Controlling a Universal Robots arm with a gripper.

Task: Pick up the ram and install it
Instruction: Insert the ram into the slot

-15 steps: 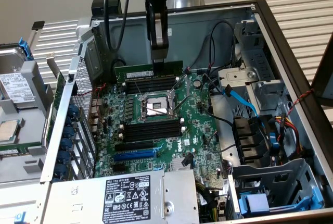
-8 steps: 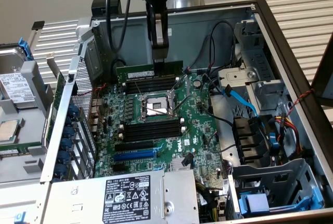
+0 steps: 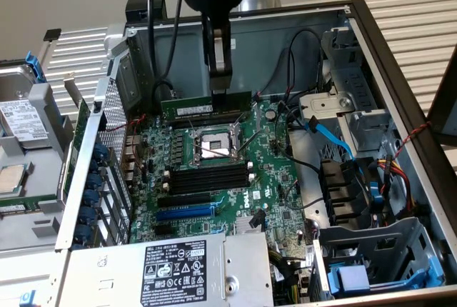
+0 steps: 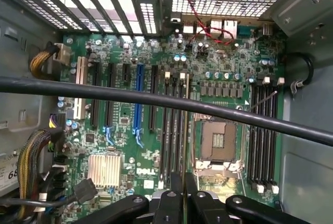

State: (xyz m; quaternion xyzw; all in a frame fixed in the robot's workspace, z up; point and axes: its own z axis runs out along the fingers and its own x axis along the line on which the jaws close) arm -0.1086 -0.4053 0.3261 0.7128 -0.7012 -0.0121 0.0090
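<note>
**First speaker:** Nearest the exterior camera, a silver power supply (image 3: 175, 271) with a black label was seen at the front of an open computer case (image 3: 285, 43). Beyond it, a green motherboard (image 3: 275, 178) was laid flat.

**Second speaker:** Where was the ram (image 3: 189, 105) found?

**First speaker:** It was held on edge by the gripper (image 3: 220, 91), which was clamped on the middle of the stick's upper edge. The stick was carried level, high above the memory slots on the near side of the empty processor socket (image 3: 212, 145). No slot was touched yet. In the wrist view, the ram (image 4: 183, 130) was seen edge-on as a thin line running out from between the black fingers (image 4: 170, 206), over a bank of dark slots beside the socket (image 4: 216, 143).

**Second speaker:** What might be expected to go wrong?

**First speaker:** Three things, by judgement. If the stick were lowered slightly off the slot line, or its notch were not matched to the slot's key, it could be jammed or pressed onto the board. If one end were driven down first, only one clip might be latched. A black cable (image 4: 156, 96) was stretched across the wrist view and might be snagged on the case wall.
</note>
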